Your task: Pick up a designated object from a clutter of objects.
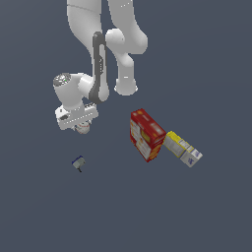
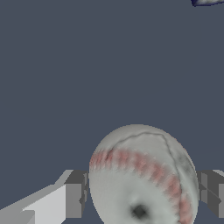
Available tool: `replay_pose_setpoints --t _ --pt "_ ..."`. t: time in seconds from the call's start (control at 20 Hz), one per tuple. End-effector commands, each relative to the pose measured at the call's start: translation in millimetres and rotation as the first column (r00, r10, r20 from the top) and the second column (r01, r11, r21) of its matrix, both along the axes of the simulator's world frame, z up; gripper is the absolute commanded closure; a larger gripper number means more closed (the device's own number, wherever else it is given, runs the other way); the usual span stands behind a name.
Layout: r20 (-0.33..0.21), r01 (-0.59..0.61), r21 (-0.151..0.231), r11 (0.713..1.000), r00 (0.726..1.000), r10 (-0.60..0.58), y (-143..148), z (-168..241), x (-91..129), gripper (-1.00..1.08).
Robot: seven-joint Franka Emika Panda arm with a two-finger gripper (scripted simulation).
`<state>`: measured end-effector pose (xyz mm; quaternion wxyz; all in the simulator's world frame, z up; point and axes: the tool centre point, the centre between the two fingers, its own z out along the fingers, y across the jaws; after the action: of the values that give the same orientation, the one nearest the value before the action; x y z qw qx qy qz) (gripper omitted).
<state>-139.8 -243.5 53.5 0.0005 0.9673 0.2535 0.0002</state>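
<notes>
The white baseball with red stitching sits between my two fingers, and the grey pads touch it on both sides. In the exterior view the ball shows just under the white hand, at the exterior view's left. My gripper is shut on the ball. I cannot tell whether the ball rests on the floor or hangs above it. The tall red box, the yellow-and-white box and the tiny blue-and-grey item lie apart from it.
The blue-and-grey item lies a short way in front of the gripper and shows at the edge of the wrist view. The red box and the yellow-and-white box touch each other at the exterior view's right. The arm's base stands behind.
</notes>
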Motion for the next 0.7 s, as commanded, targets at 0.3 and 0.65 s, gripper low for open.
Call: replay_pose_setpoints --t 0.3,0.65 --pt "0.001 0.0 0.0 1.0 1.0 0.0 16.4 17.3 1.7 1.08" --pt "0.001 0.0 0.0 1.0 1.0 0.0 47.2 49.3 4.1 1.08"
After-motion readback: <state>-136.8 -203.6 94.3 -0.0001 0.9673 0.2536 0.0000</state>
